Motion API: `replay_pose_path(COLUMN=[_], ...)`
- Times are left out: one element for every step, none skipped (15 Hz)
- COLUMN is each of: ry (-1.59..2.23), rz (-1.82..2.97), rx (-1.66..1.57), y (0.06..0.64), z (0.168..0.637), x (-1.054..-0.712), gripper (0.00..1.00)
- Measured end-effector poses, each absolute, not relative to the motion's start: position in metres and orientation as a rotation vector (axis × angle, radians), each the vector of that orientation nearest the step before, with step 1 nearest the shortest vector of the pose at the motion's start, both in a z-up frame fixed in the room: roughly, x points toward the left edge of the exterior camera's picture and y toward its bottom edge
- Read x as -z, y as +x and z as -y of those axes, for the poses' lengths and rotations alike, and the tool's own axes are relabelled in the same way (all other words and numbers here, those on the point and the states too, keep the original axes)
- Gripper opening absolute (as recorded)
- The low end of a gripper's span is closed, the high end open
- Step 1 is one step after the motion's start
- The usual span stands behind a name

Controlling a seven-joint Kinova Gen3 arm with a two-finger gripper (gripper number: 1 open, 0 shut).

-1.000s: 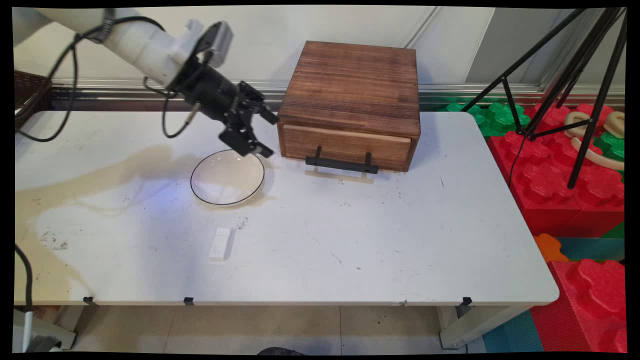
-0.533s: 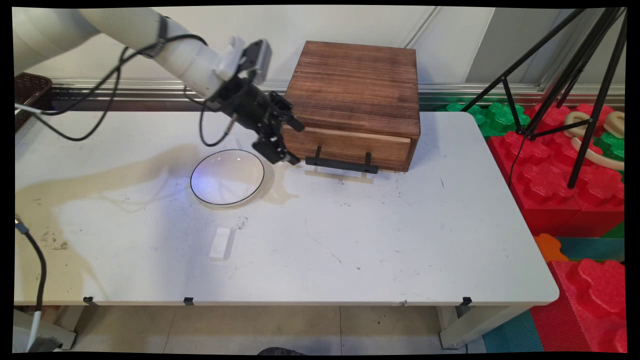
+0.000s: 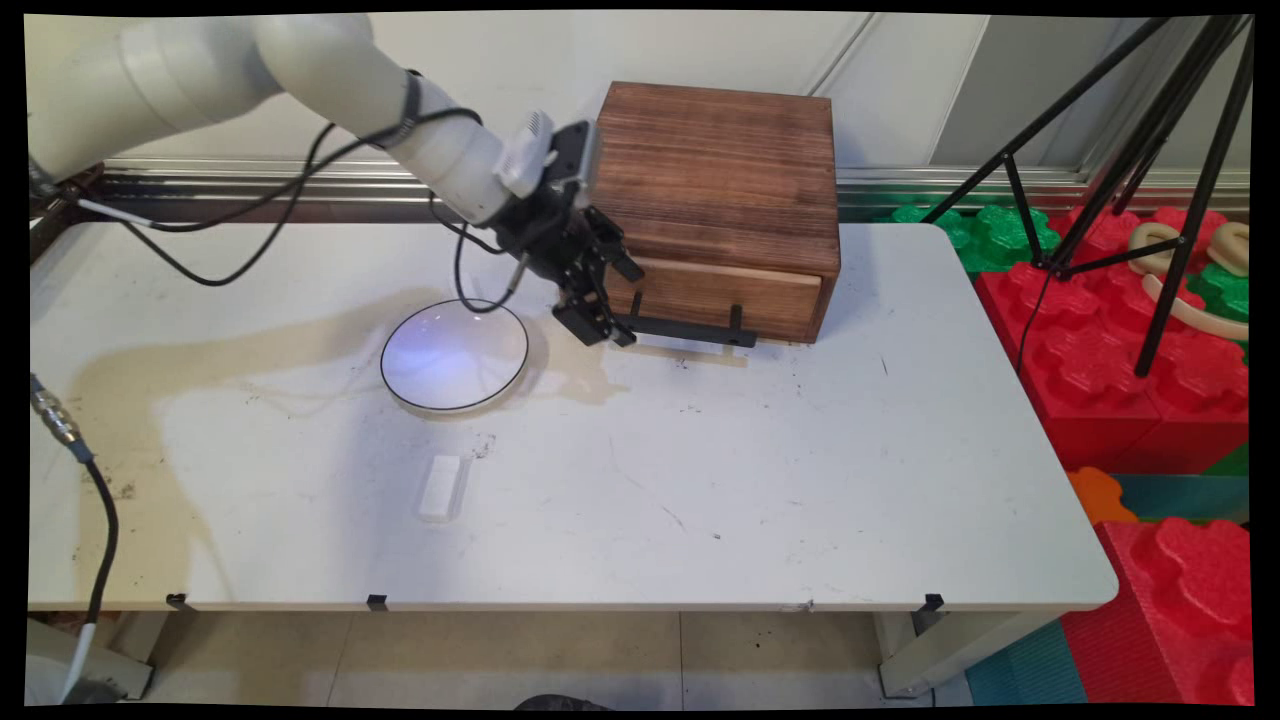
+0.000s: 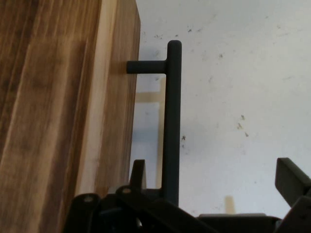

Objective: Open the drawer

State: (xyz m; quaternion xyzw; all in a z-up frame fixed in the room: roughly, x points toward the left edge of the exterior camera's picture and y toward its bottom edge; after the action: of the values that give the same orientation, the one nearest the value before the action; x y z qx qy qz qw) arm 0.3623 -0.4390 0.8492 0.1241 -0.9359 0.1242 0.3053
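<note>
The gripper hangs at the left end of the drawer's black handle, its fingers apart with the bar between them, not clamped. The drawer of the wooden box looks shut. I count one box, one plate, one small white block on the table

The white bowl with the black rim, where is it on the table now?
In the main view the white bowl stands left of centre on the table, left of the wooden drawer box, with the gripper just to its right.
</note>
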Motion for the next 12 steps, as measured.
replay_pose_path(ry=[0.324, 0.321, 0.317, 0.316, 0.316, 0.316, 0.316, 0.315, 0.314, 0.313, 0.312, 0.311], rz=[2.486, 2.494, 2.503, 2.511, 2.517, 2.520, 2.524, 2.529, 2.533, 2.537, 2.540, 2.543], rx=[-0.329, -0.331, -0.333, -0.334, -0.334, -0.334, -0.333, -0.332, -0.331, -0.329, -0.328, -0.326], y=[0.358, 0.354, 0.351, 0.347, 0.345, 0.343, 0.340, 0.338, 0.335, 0.333, 0.331, 0.329], z=[0.442, 0.445, 0.447, 0.449, 0.451, 0.452, 0.453, 0.455, 0.455, 0.456, 0.456, 0.456], x=[-0.844, -0.840, -0.835, -0.830, -0.826, -0.823, -0.819, -0.815, -0.812, -0.808, -0.805, -0.802], gripper=[1.00, 1.00, 1.00, 1.00, 1.00, 1.00, 1.00, 1.00, 1.00, 1.00, 1.00, 1.00])
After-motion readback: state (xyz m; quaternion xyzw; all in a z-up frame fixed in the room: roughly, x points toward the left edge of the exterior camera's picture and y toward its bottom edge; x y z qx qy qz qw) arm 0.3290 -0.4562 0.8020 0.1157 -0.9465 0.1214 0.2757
